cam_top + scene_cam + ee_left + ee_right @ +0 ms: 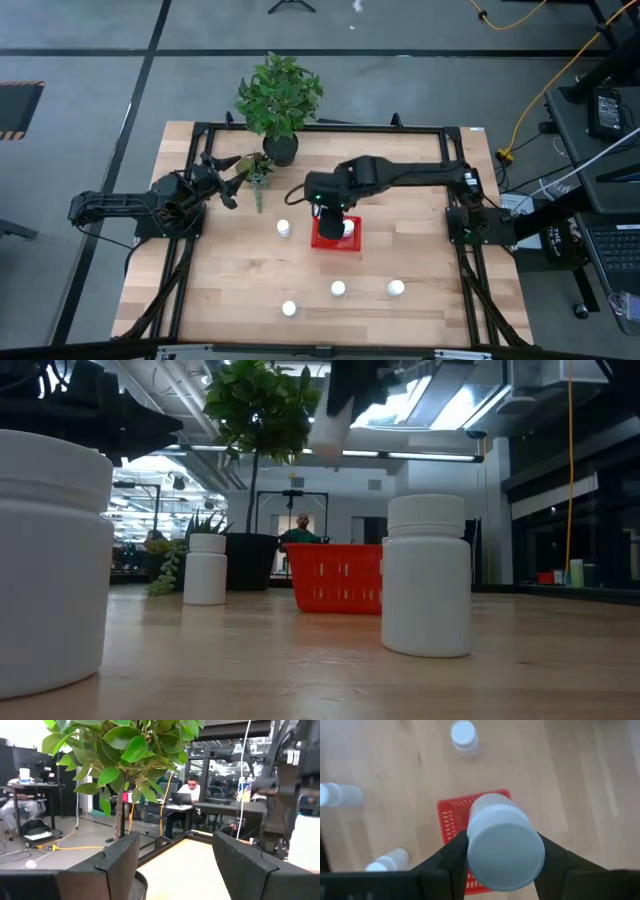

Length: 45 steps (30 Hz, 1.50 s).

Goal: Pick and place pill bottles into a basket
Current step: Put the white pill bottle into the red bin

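My right gripper (326, 212) hangs over the red mesh basket (322, 240), shut on a white pill bottle (504, 845). The basket also shows in the right wrist view (452, 817) and the low view (338, 578). One bottle (347, 228) lies inside the basket. Several more bottles stand on their bases on the table: one left of the basket (284, 229) and three toward the near edge (338, 289), (396, 288), (289, 309). My left gripper (228, 185) waits open and empty at the far left by the plants; its own view (175, 865) shows the gap. My right gripper pinches the bottle between its two fingers (451, 857) by its opposite sides near the cap end (473, 851). The fingers come from above, pointing down. The bottle is lifted clear above the basket, cap end up, its body pointing down toward the basket.
A leafy plant in a black pot (279, 148) stands at the far edge, with a small succulent (258, 170) beside it close to my left gripper. The black frame rails (330, 128) border the table. Bare wood lies between the basket and the near bottles.
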Available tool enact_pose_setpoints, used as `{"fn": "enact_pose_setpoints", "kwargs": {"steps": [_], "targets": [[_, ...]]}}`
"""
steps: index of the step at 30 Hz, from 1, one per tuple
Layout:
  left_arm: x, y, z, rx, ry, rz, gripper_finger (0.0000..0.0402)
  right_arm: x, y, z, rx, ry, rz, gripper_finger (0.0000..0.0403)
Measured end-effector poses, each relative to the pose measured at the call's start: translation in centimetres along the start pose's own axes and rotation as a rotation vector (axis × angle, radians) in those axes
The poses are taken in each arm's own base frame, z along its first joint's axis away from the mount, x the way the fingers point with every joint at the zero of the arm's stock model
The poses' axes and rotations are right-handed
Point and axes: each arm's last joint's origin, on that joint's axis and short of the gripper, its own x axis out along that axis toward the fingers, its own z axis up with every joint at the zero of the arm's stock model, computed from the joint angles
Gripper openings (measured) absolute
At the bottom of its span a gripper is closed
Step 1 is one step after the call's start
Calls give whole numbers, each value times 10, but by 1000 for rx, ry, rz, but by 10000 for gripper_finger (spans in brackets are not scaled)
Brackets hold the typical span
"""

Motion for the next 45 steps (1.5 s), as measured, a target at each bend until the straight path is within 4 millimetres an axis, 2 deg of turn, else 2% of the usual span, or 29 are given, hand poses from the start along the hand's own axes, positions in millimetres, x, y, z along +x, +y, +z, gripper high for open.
{"fn": "enact_pose_setpoints", "kwargs": {"steps": [10,19,24,33,39,45], "targets": [[0,0,0,4,1,0,245,68,3,-13,-60,129,-33,160],[0,0,0,5,1,1,246,113,0,-37,-50,203,-24,160],[0,0,0,5,1,1,244,123,-1,-41,-50,188,-14,160],[0,0,0,5,1,1,245,125,-5,-39,-57,161,-39,160],[0,0,0,5,0,1,246,140,-10,-50,-43,197,-38,160],[0,0,0,-2,0,1,245,142,-11,-54,-21,207,-46,160]]}}
